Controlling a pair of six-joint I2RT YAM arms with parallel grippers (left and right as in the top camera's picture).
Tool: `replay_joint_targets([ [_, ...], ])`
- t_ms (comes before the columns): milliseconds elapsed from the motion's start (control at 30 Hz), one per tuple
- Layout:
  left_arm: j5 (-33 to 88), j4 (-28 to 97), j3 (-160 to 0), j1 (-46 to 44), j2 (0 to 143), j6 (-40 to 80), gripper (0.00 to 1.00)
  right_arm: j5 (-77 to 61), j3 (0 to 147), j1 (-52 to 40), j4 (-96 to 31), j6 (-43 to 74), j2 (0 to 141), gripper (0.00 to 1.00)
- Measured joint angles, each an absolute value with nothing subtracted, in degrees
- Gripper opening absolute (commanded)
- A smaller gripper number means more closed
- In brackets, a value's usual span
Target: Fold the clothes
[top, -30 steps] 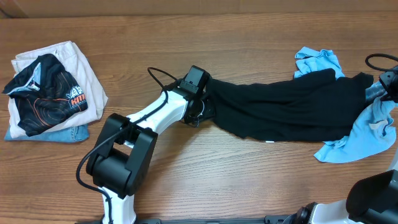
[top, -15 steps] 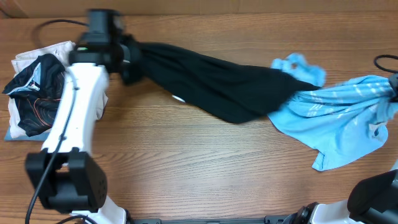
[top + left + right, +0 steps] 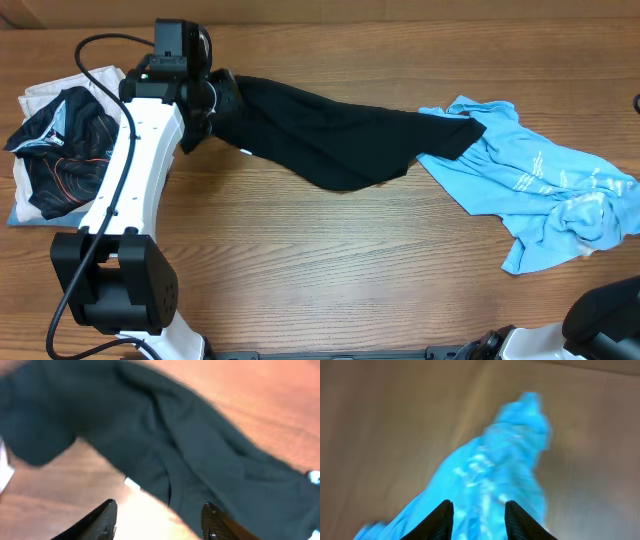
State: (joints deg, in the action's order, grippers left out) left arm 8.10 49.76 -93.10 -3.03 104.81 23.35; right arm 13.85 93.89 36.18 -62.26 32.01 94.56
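Observation:
The clothes [image 3: 330, 135], a long plain black garment, lie stretched across the far half of the table, from the left gripper to the light blue tee. My left gripper [image 3: 218, 108] sits at their left end. In the left wrist view it [image 3: 160, 521] is open, its right finger over the black fabric [image 3: 200, 450] and bare wood between the jaws. My right gripper [image 3: 480, 520] is out of the overhead view. Its wrist view shows the jaws apart above the blue tee [image 3: 490, 465], holding nothing.
The light blue tee [image 3: 540, 180] lies crumpled at the right, its left edge tucked under the end of the black garment. At the far left a black printed jersey [image 3: 60, 150] rests on a cream-white garment [image 3: 50, 92]. The left arm's white link [image 3: 130, 170] crosses beside that pile.
The left arm swung from the middle to the far left, dragging the black garment. Both grippers have opened, letting go of the black garment and the blue tee.

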Motion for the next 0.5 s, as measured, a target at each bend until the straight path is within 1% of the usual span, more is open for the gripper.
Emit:
replay_joint_targets([
  [33,8.12,51.7,-93.1,-3.03,104.81,23.31,0.64,7.01,93.84,35.86,-59.44,26.96,94.56,0.37],
  [133,8.12,56.16,-93.1,-3.03,104.81,23.14,0.67,-3.81,93.84,32.67,-58.26,16.45,94.56,0.38],
  [167,8.12,57.71,-93.08,-3.03,104.81,23.05,0.7,-5.67,93.84,31.22,-58.74,13.8,94.56,0.4],
  [300,8.12,61.1,-93.03,-3.81,104.81,22.7,0.73,-8.6,93.84,22.02,-60.16,5.52,96.12,0.42],
  [367,8.1,61.45,-93.03,-4.71,104.81,22.63,0.74,-8.03,93.86,17.21,-62.06,2.31,100.05,0.42],
  [500,8.12,61.54,-93.03,-6.35,104.81,22.41,0.73,-5.54,93.78,13.58,-64.97,-0.01,108.66,0.42],
])
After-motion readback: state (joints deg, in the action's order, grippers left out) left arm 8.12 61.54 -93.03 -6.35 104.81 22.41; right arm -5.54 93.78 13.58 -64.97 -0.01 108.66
